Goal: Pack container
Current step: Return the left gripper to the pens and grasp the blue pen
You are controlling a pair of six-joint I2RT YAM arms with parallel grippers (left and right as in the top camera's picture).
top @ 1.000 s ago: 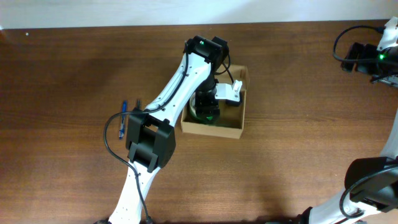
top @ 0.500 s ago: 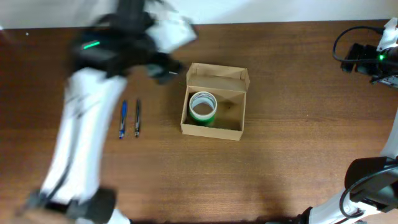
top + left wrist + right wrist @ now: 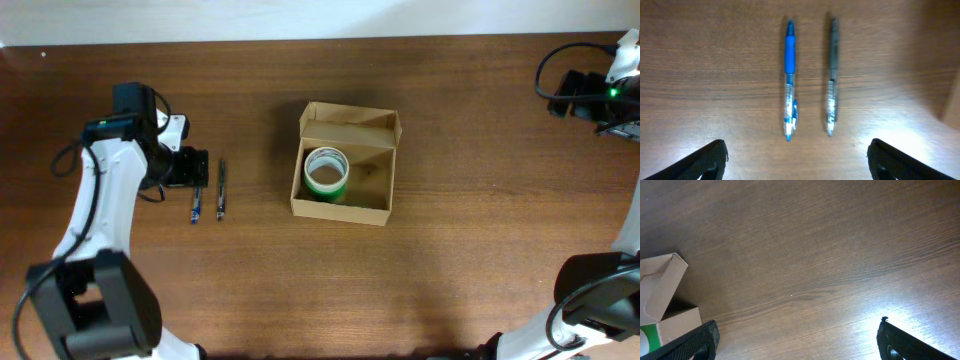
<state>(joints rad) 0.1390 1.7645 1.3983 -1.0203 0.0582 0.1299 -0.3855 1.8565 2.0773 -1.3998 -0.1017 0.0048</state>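
Note:
The tan cardboard container [image 3: 377,204] stands open at the table's middle, flap lid up at the back. A green tape roll [image 3: 325,172] lies inside on its left. It also shows at the left edge of the right wrist view [image 3: 660,300]. A blue pen [image 3: 197,204] and a black pen [image 3: 221,190] lie side by side left of the box; both show in the left wrist view, blue [image 3: 789,80] and black [image 3: 832,77]. My left gripper [image 3: 190,166] [image 3: 799,160] is open and empty, right over the pens. My right gripper [image 3: 797,342] is open and empty at the far right.
The right arm's wrist and cables [image 3: 590,95] sit at the table's far right. The table's back edge meets a white wall [image 3: 300,15].
My left arm has left the box, where it was over the tape roll, and swung left to the pens. The tape roll stays in the box. The right arm has not moved.

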